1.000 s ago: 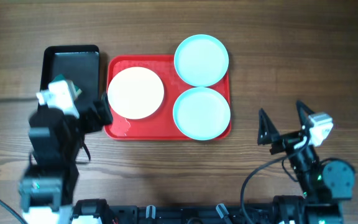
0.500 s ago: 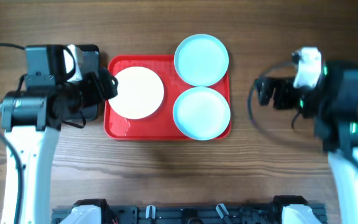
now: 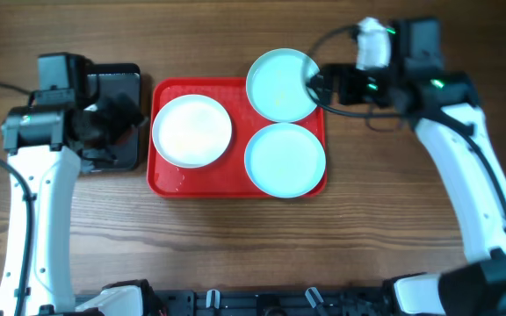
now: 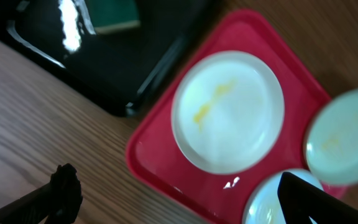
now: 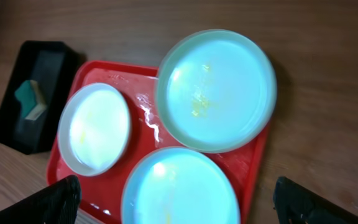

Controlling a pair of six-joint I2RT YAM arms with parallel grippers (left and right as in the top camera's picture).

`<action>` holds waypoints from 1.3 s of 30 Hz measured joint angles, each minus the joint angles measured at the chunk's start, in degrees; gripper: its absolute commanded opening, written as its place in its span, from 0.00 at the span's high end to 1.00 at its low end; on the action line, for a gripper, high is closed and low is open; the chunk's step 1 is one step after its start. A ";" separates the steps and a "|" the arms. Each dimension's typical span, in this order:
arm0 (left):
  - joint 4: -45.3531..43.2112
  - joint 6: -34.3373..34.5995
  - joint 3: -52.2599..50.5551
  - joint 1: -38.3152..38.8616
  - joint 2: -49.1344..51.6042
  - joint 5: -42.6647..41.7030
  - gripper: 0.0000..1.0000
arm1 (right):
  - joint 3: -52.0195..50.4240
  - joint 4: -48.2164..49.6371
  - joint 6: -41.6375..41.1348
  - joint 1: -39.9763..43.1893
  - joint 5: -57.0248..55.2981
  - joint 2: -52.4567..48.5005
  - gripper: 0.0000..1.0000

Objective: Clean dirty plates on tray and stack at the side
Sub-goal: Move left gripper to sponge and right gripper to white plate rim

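The red tray (image 3: pixel 172 178) holds three plates. The cream-white plate (image 3: pixel 191 130) lies on its left half and shows a yellow smear in the left wrist view (image 4: pixel 227 112). One turquoise plate (image 3: pixel 284 85) rests over the tray's far right corner and shows yellow specks in the right wrist view (image 5: pixel 215 90). The other turquoise plate (image 3: pixel 285 160) lies at the near right and also shows in the right wrist view (image 5: pixel 180 190). My left gripper (image 3: pixel 119 121) is open and empty over the black tray's right side. My right gripper (image 3: pixel 317 86) is open and empty at the far turquoise plate's right rim.
A black tray (image 3: pixel 104 83) stands left of the red tray. It holds a green sponge (image 4: pixel 110 15), which also shows in the right wrist view (image 5: pixel 30 99). Bare wooden table (image 3: pixel 253 254) lies in front of and to the right of the red tray.
Both arms came down a little and the right one swung toward the back. The left arm stayed over the black tray. The right arm moved left to the far turquoise plate. The plates have not moved.
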State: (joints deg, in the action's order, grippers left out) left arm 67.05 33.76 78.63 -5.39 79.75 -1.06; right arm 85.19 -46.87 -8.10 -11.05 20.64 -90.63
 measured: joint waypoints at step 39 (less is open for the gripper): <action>5.09 6.03 15.37 -7.76 22.45 12.39 0.09 | 12.79 12.37 -16.57 -23.71 -9.38 -39.43 0.76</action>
State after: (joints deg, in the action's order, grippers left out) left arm 72.14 39.79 94.00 -13.15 102.19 11.33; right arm 97.97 -34.50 -24.67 -34.76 11.27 -130.06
